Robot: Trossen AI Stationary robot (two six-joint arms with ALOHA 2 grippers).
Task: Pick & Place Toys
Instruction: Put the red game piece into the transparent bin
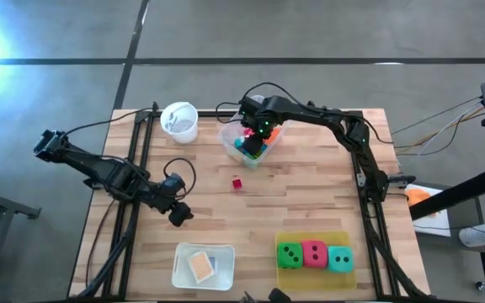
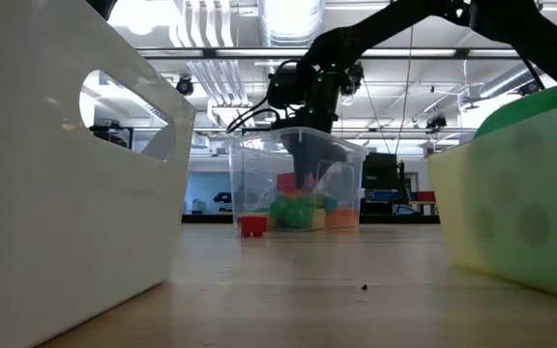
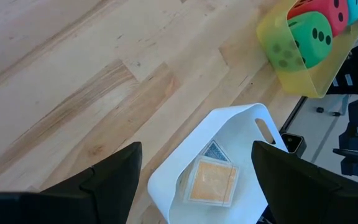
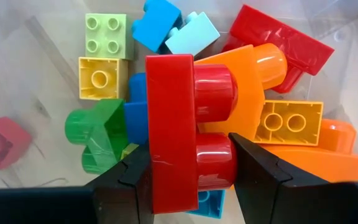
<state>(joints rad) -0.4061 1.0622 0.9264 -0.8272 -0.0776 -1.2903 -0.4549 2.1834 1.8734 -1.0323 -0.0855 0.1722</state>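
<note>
The right hand (image 1: 255,135) is down inside the clear tub (image 1: 268,145) at the far side of the bench (image 1: 310,202). In its wrist view the two fingers (image 4: 126,186) stand on both sides of a big red block (image 4: 179,140) and press against it, so the hand is pinching this block. Under and around it lies a heap of other blocks: an orange one (image 4: 272,112), a yellow one (image 4: 101,78), a light green one (image 4: 106,34), a blue one (image 4: 160,18) and a dark green one (image 4: 98,134). In the low view the arm comes down from above into the tub (image 2: 298,184), and the coloured pieces lie on its bottom.

One small red block (image 1: 237,183) lies alone on the bench, near the tub, on the side toward the front. In the low view it stands just in front of the tub's wall (image 2: 252,225).

The left hand (image 1: 178,215) hangs over the left part of the bench, apart from the tub. Its fingers (image 3: 114,180) are spread wide with nothing between them. It looks toward a white tray (image 1: 179,265) at the front edge, which holds an orange tile (image 1: 201,266) and a blue tile (image 3: 215,151) partly under it.

At the front right stands a yellow tray (image 1: 310,239) with three dice in a row: green (image 1: 290,255), red (image 1: 315,252) and teal (image 1: 339,258). A white cup (image 1: 179,120) stands at the far left, beside the tub.
</note>
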